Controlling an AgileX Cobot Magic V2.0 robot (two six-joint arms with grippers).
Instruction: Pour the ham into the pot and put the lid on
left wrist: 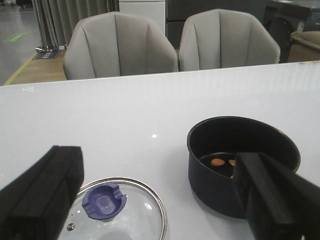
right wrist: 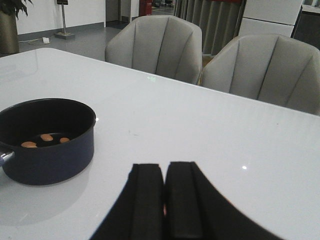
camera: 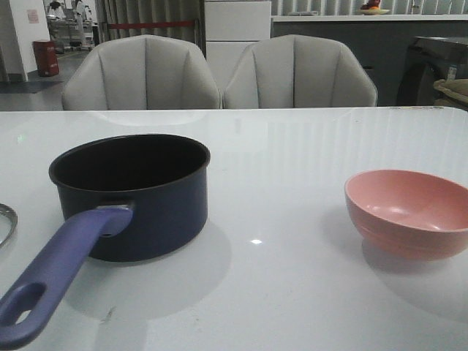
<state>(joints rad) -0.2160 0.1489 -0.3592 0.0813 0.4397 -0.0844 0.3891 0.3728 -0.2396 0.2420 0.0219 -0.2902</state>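
Note:
The navy pot [camera: 153,208] stands at the table's left, its purple-blue handle [camera: 55,274] pointing toward me. Three small orange ham chunks [left wrist: 217,162] [right wrist: 46,137] lie on its black bottom; the front view hides them behind the wall. The glass lid [left wrist: 142,210] with its blue knob [left wrist: 103,201] lies flat on the table left of the pot [left wrist: 212,187], only its steel rim [camera: 6,219] showing in the front view. My left gripper [left wrist: 156,157] hovers open over the lid, fingers wide apart. My right gripper [right wrist: 164,167] is shut and empty, right of the pot [right wrist: 50,160].
A salmon-pink bowl [camera: 409,212] stands empty at the table's right. Two grey chairs [camera: 219,73] stand behind the far table edge. Neither arm shows in the front view.

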